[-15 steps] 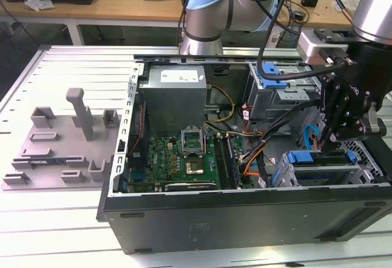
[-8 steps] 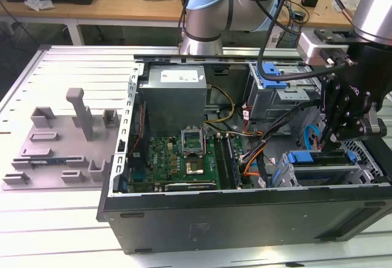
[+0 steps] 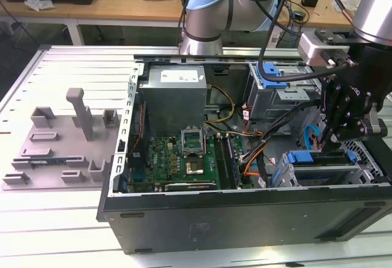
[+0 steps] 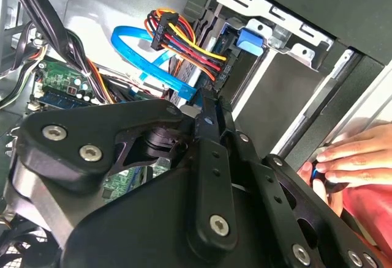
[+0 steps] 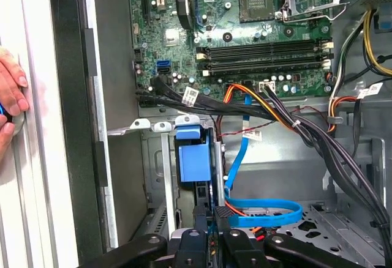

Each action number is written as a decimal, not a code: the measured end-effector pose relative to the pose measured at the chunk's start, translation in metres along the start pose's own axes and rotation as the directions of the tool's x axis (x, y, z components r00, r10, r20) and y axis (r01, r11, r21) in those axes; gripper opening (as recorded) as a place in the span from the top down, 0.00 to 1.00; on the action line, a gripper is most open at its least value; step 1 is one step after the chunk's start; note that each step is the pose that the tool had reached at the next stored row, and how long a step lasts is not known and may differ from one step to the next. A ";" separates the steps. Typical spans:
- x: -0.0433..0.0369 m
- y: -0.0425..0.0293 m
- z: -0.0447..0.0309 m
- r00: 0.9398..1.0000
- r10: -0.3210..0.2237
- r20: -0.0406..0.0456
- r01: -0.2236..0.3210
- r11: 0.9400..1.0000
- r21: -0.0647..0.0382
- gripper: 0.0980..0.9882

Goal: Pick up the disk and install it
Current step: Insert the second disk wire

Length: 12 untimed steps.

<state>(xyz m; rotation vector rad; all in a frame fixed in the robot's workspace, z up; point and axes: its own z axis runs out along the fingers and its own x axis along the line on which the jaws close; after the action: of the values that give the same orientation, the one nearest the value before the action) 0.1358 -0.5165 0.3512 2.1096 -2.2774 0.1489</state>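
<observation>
Open PC case [image 3: 245,219] is laid on the table [image 3: 61,231], with the motherboard [image 3: 177,155] exposed near the case centre. In the exterior view, the disk [image 3: 321,171] is seen at about 4 o'clock of the case, lying in the lower drive bay with its blue bracket on the side toward the motherboard. In the first wrist view the disk [image 5: 193,161] is seen edge-on, slotted between the bay's metal walls.

The hand [image 3: 329,138] is held just above the disk, at 12 o'clock of it in the exterior view, and appears close to the bracket; contact cannot be confirmed. Its fingers are seen drawn nearly together in both wrist views [image 5: 212,216] [image 4: 211,100], and something is most likely clamped between them.

A blue cable [image 5: 263,213] is looped beside the bay, near the hand. A second blue bracket [image 3: 272,75] is seen in the upper bay, at 1 o'clock of the case. A grey fixture [image 3: 61,152] sits on the table, close by at 9 o'clock of the case. A person's fingers [image 4: 358,152] are rested outside the case wall, also seen in the first wrist view [image 5: 9,90].
</observation>
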 end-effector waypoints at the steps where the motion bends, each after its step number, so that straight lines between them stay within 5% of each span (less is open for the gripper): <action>1: 0.0000 -0.0001 0.0001 1.000 0.000 0.000 0.000 1.000 0.000 0.93; 12: -0.0004 -0.0010 0.0031 1.000 -0.009 0.000 0.009 1.000 0.001 0.93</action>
<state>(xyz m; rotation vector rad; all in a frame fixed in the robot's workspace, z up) 0.1369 -0.5165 0.3482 2.1207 -2.2678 0.1492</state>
